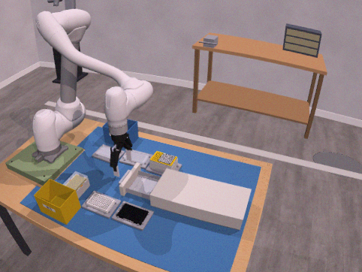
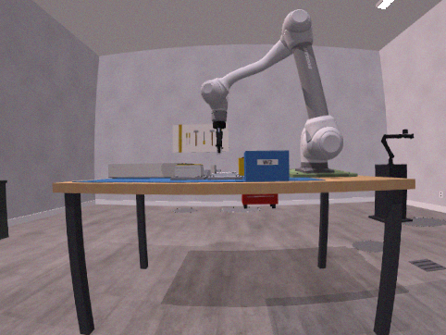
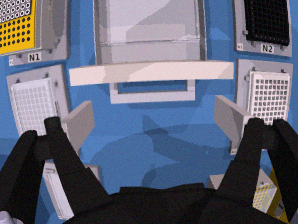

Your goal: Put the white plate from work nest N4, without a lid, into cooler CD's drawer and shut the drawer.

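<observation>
Hovering with fingers spread and holding nothing, the gripper [image 1: 116, 162] points down above the blue mat [image 1: 195, 240], just before the open drawer [image 1: 140, 185] of the cooler [image 1: 203, 200]. The white plate [image 1: 101, 201] sits in its nest beside the yellow bin [image 1: 56, 200].

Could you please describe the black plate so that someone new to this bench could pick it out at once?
Start at the long white cooler lying on the blue mat, with its drawer pulled open toward the arm's base. On the near side of that drawer, two nests sit side by side; the black plate is in the one closer to the cooler. Its neighbour is white, and it is the only black plate here.
</observation>
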Tool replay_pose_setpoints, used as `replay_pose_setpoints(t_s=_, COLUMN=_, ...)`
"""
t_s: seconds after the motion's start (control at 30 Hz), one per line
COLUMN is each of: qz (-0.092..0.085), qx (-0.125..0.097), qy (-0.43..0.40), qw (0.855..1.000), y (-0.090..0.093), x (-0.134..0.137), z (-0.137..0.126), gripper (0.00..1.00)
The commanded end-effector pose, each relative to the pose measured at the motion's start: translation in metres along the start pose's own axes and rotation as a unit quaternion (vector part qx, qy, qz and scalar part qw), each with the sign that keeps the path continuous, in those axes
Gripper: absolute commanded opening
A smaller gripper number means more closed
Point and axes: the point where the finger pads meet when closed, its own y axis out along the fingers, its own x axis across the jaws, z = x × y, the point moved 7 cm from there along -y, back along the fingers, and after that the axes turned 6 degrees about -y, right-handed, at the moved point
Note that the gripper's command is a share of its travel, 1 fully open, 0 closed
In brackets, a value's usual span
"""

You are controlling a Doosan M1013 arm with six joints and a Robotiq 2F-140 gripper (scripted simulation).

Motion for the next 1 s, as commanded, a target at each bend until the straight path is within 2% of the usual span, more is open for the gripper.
replay_pose_setpoints(t_s=0.0, qz=0.0, qx=0.0, qy=0.0, qw=1.0, y=0.005, x=0.0, z=0.0, gripper=0.87)
replay_pose_setpoints(t_s=0.97, qz=0.0, qx=0.0, qy=0.0, qw=1.0, y=0.038, x=0.0, z=0.0, gripper=0.87)
